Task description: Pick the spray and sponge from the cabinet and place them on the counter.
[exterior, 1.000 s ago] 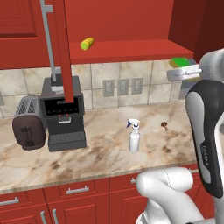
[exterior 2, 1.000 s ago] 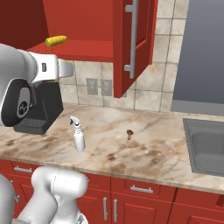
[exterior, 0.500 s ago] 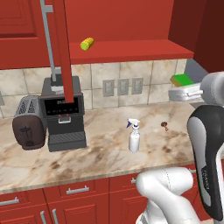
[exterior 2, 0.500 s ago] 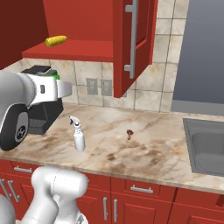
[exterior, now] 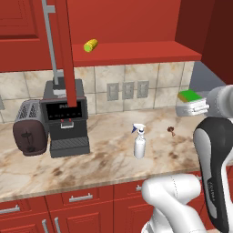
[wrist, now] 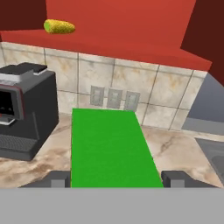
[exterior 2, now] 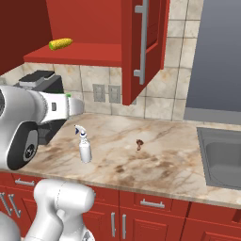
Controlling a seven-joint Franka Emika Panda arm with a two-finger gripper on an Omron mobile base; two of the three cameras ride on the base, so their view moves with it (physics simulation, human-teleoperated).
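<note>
My gripper [wrist: 116,178] is shut on the flat green sponge [wrist: 109,146], which spans the gap between the two fingers. In the left base view the sponge [exterior: 190,95] hangs in the gripper [exterior: 193,107] at the right, above the marbled counter [exterior: 104,157]. A sliver of the sponge [exterior 2: 68,95] shows at the hand's tip in the right base view. The white spray [exterior: 139,143] with its blue-white nozzle stands upright on the counter, left of and below the gripper. In the right base view the spray [exterior 2: 84,148] stands in front of the backsplash. The red cabinet [exterior: 136,51] is open, its door [exterior: 67,50] swung outward.
A yellow-green corn cob [exterior: 90,44] lies on the cabinet shelf. A black coffee machine [exterior: 68,118] and a dark toaster [exterior: 29,128] stand on the counter at the left. A small brown object [exterior: 171,130] lies near the spray. A sink [exterior 2: 226,157] is at the far right.
The arm has come down from shelf height with the sponge in the gripper, but is still well above the counter. The spray has not moved.
</note>
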